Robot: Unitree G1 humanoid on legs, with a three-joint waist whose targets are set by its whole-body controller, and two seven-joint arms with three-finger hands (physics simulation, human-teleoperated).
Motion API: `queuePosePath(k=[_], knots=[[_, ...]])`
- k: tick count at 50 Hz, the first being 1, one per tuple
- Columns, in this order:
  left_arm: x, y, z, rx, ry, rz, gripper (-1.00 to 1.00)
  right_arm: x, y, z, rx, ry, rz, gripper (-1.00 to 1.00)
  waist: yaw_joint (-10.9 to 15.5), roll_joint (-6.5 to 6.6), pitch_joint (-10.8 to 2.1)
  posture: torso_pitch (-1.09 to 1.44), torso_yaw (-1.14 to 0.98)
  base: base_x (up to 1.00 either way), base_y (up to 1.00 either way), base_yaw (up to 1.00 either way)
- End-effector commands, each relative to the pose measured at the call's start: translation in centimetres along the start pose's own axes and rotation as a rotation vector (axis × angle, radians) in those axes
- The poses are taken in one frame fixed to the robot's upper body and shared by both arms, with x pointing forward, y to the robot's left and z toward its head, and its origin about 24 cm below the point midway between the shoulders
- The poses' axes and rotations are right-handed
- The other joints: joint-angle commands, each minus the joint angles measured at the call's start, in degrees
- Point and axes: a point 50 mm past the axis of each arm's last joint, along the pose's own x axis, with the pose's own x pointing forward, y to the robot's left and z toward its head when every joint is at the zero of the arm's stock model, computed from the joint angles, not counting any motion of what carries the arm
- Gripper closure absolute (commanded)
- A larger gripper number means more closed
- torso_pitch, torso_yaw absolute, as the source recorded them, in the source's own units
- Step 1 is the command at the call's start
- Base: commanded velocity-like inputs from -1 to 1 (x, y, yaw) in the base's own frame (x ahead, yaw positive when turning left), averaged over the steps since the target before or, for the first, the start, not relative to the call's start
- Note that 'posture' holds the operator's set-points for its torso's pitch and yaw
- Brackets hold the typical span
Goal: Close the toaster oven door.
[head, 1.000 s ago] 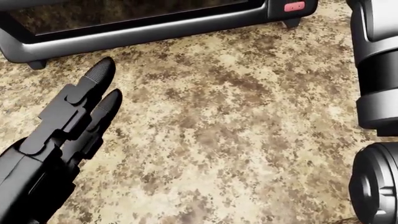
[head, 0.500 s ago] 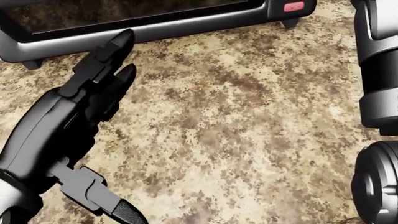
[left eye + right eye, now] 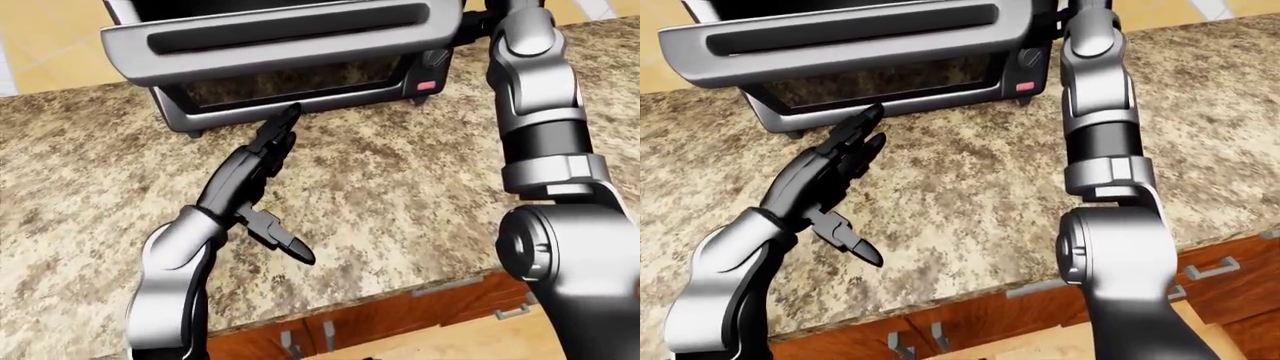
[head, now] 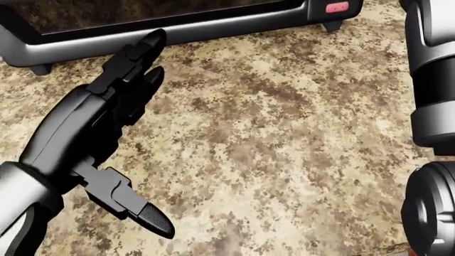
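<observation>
The oven stands at the top of the left-eye view on the counter, with its door dropped open and projecting toward the robot above the counter.

Risk: the left hand sits below the door's level, just short of the oven base. If it drives on toward the base instead of rising under the door's edge, the fingertips would likely jam against the lower frame and shove the oven along the counter. A lift applied off-centre, near the door's left end, could slip off the edge. The right arm reaches up past the oven's right end; its hand is out of view, so its state cannot be told, and it might foul the door as it swings.

Pose: the left hand is released, fingers straight and together pointing at the oven base, thumb splayed away from the oven, grasping nothing.
</observation>
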Motion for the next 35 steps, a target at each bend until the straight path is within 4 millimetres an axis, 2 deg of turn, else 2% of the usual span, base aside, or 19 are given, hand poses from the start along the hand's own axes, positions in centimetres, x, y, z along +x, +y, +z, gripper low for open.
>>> queuePosePath(k=[1,7,21,23,35], knots=[[-0.1,0.7,1.3,0.05,-0.065,0.025,-1.0,-0.8,0.2,9.0,0.087,-0.378,0.035,-1.0,0.94,-1.54,-3.55,0.0,0.0,0.0,0.0,0.0],[0.3,1.6,1.6,0.055,-0.064,0.038,-1.0,-0.8,0.2,9.2,0.089,-0.38,0.036,-1.0,1.0,-1.55,-3.56,0.0,0.0,0.0,0.0,0.0],[0.4,1.8,5.1,0.006,-0.091,0.04,-1.0,-0.7,0.2,9.2,0.088,-0.381,0.035,-1.0,0.78,-1.42,-4.07,0.0,0.0,0.0,0.0,0.0],[0.5,1.9,5.4,0.003,-0.093,0.04,-1.0,-0.7,0.2,9.3,0.088,-0.381,0.036,-1.0,0.81,-1.51,-3.82,0.0,0.0,0.0,0.0,0.0],[2.3,3.7,5.9,0.013,-0.089,0.067,-1.0,-0.7,0.3,9.3,0.088,-0.382,0.038,-1.0,1.34,-1.83,-3.64,0.0,0.0,0.0,0.0,0.0]])
